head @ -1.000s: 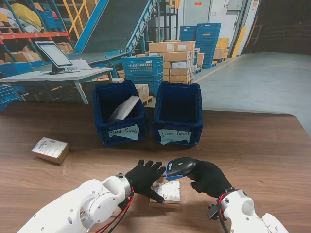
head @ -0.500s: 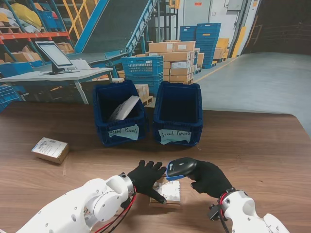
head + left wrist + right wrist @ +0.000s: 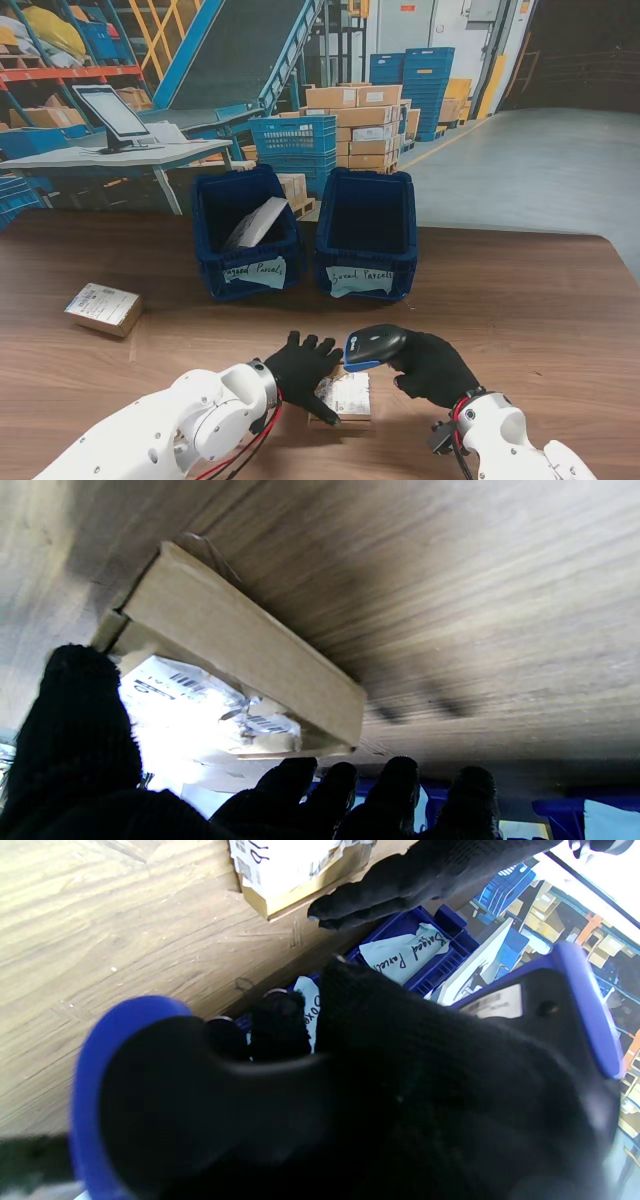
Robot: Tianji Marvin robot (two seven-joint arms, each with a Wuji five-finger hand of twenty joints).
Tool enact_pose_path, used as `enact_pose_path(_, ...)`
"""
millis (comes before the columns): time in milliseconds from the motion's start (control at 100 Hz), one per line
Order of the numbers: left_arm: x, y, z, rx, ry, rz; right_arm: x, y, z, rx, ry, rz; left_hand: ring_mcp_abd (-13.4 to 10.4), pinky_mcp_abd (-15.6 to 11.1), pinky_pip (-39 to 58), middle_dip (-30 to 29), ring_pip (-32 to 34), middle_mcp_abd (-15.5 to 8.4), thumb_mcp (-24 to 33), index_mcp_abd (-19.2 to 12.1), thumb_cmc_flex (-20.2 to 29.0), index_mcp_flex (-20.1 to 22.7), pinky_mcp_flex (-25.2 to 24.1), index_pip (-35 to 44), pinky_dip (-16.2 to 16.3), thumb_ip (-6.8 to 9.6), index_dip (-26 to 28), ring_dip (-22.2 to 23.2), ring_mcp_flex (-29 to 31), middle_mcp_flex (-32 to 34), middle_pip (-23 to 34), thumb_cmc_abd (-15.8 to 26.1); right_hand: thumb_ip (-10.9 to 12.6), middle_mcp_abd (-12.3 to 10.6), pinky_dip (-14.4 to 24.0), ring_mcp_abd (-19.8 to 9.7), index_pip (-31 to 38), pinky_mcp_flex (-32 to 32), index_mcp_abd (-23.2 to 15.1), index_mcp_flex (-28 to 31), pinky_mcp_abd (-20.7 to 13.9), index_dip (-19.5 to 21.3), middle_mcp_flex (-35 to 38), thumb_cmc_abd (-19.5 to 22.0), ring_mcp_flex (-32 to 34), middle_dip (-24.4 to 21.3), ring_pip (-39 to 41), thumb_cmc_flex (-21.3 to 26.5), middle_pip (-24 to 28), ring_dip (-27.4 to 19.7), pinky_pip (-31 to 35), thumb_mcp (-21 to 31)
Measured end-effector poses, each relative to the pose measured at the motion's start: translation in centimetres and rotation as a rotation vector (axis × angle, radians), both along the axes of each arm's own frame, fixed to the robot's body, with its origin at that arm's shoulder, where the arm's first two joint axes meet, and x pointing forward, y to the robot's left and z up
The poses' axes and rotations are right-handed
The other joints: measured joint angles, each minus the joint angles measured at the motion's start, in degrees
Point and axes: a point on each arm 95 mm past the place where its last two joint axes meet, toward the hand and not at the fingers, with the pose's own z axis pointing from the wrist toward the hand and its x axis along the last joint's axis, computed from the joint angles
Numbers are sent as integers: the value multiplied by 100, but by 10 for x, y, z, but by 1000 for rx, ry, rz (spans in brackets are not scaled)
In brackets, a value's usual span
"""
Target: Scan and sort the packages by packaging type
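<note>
A small flat brown cardboard box with a white printed label on top [image 3: 347,396] lies on the wooden table [image 3: 540,320], between the two hands and close to the robot. The left hand in a black glove [image 3: 302,368] rests against the box's left edge with its fingers spread and extended; the thumb lies along the nearer left side of the box, and the hand grips nothing. In the left wrist view the thumb [image 3: 75,720] sits at the labelled face of the box [image 3: 240,650], while the other fingertips are apart from one another. The right hand in a black glove [image 3: 432,368] is closed around the handle of a black and blue handheld barcode scanner [image 3: 372,346], whose head hangs just over the far edge of the box, angled down at the label. Beyond both hands stand two dark blue plastic bins with handwritten paper labels: the left bin [image 3: 246,235] holds a white bagged parcel [image 3: 256,222], the right bin [image 3: 367,238] beside it. Well to the left of the left hand lies a second small cardboard box [image 3: 103,308].
</note>
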Motion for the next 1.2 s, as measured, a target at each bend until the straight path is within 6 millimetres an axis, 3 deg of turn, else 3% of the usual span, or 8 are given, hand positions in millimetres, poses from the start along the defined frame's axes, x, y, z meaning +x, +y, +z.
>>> enact_pose_path(100,-2,-3,-1,3,11,-8,0,0,0,0,0,0,0,0,0,-21,0,28,-117,29,-33,0,0,0,-16,0,-1,-2,0,-62,-24,0,0,0,0,0,0,0,1,0,0,0,0,0,0,0,0,0,0,0,0,0)
enact_pose_path(150,-2,-4,-2,7,12,-14,0,0,0,0,0,0,0,0,0,-37,0,36,-119,49,-37,0,0,0,-30,-75,-1,-2,0,-62,-25,2,0,0,0,0,0,0,0,0,0,0,0,0,0,0,0,0,0,0,0,0)
enact_pose_path(490,2,-3,1,-2,36,-7,0,-1,1,-1,0,-2,0,1,0,-59,0,40,-64,59,35,-3,-3,0,-55,-80,-1,-30,-1,-62,-26,2,0,0,0,0,-1,0,1,0,0,1,0,0,0,0,0,0,0,0,0,0)
enact_pose_path(890,-11,-3,27,18,12,2,-1,0,3,0,-5,-4,0,4,0,-59,0,51,-62,59,39,0,-9,2,-59,-80,-2,-40,-1,-62,-26,102,0,0,0,0,-1,0,1,0,0,1,0,0,0,0,0,0,-1,0,0,0)
enact_pose_path(1200,-22,-2,18,48,20,12,-2,1,5,5,-14,-8,0,15,0,-59,0,98,-62,60,39,0,-72,2,-62,-80,-2,-43,-63,-62,-26,103,0,0,0,0,-1,0,1,0,0,2,0,0,0,0,0,0,-1,0,0,0)
